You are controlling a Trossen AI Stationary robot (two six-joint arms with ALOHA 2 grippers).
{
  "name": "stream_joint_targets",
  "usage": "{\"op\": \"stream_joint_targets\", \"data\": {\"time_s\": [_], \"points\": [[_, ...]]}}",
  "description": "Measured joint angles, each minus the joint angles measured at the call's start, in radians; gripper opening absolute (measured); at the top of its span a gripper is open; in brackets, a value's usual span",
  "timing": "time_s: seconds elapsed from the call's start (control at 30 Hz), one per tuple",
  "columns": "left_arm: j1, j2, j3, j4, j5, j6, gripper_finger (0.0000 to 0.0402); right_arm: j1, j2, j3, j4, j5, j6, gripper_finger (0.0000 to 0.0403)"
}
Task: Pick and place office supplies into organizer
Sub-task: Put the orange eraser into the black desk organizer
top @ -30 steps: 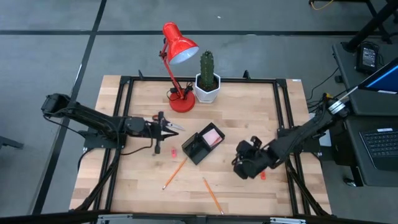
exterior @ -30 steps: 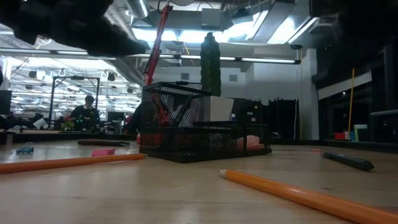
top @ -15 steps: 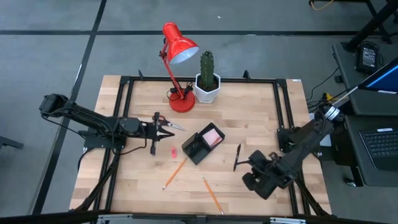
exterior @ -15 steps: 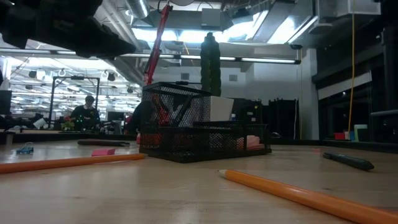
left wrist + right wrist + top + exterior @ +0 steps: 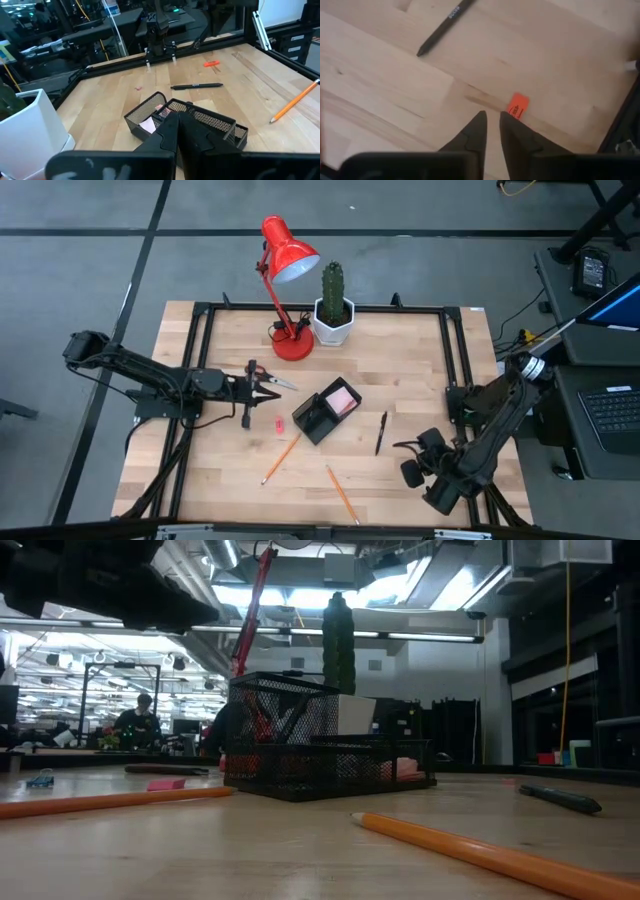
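The black mesh organizer (image 5: pixel 312 418) stands mid-table with the pink sticky-note pad (image 5: pixel 343 398) in one compartment. Red-handled scissors (image 5: pixel 270 379) lie flat to its left. My left gripper (image 5: pixel 252 387) is shut and hovers above them, pointing at the organizer (image 5: pixel 200 117). A pink piece (image 5: pixel 279 423), two orange pencils (image 5: pixel 282 458) (image 5: pixel 342 494) and the black pen (image 5: pixel 381 432) lie on the wood. My right gripper (image 5: pixel 491 117) hangs near the table's near right corner, open by a narrow gap. It sits just beside a red piece (image 5: pixel 518 106) and touches nothing.
The red desk lamp (image 5: pixel 285 270) and the cactus in its white pot (image 5: pixel 333 310) stand at the far edge, behind the organizer. A black metal frame (image 5: pixel 455 350) runs around the table. Bare wood lies between the pen and the right arm.
My right gripper has drawn back from beside the organizer toward the table's near right corner. The pen it had been covering in the high view now shows. The pen, pencils and organizer have not moved.
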Motion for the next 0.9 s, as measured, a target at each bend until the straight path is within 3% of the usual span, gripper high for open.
{"op": "stream_joint_targets", "data": {"time_s": [0.47, 0.9], "points": [[0.0, 0.0, 0.0, 0.006, 0.0, -0.03, 0.0002, 0.011, 0.053, -0.001, 0.023, -0.069, 0.073, 0.0162], [0.0, 0.0, 0.0, 0.006, 0.0, -0.031, 0.0002, 0.03, 0.053, -0.213, 0.217, -0.097, 0.115, 0.0173]]}}
